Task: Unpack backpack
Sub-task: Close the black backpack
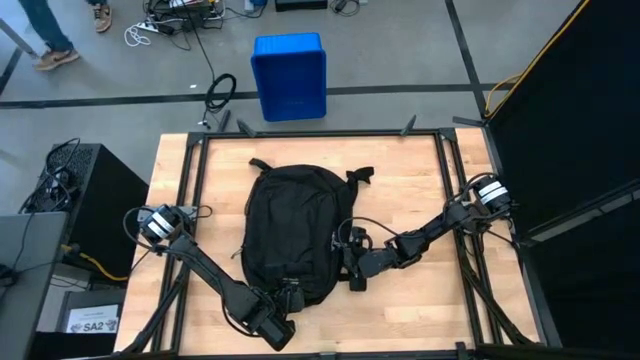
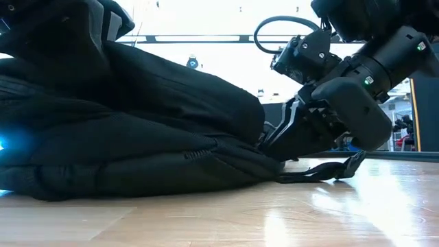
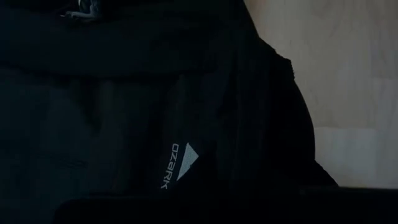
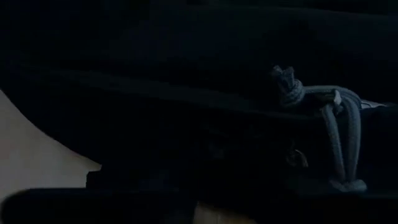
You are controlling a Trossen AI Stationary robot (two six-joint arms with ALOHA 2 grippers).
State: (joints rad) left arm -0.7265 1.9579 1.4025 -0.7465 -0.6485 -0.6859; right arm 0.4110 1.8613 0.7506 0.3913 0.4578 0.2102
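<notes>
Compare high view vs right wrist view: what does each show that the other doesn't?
High only: the blue plastic bin on the floor beyond the wooden table, and both arms, the left end effector at the pack's near end. Right wrist only: a knotted grey cord zipper pull close up. Both: the large black soft fabric backpack lying on the table.

A pale wooden table [image 1: 420,180] with a black metal frame along its edges carries a large black soft fabric backpack [image 1: 285,225], lying flat near the middle. One black strap [image 2: 322,171] trails from the pack across the bare boards beside it.
</notes>
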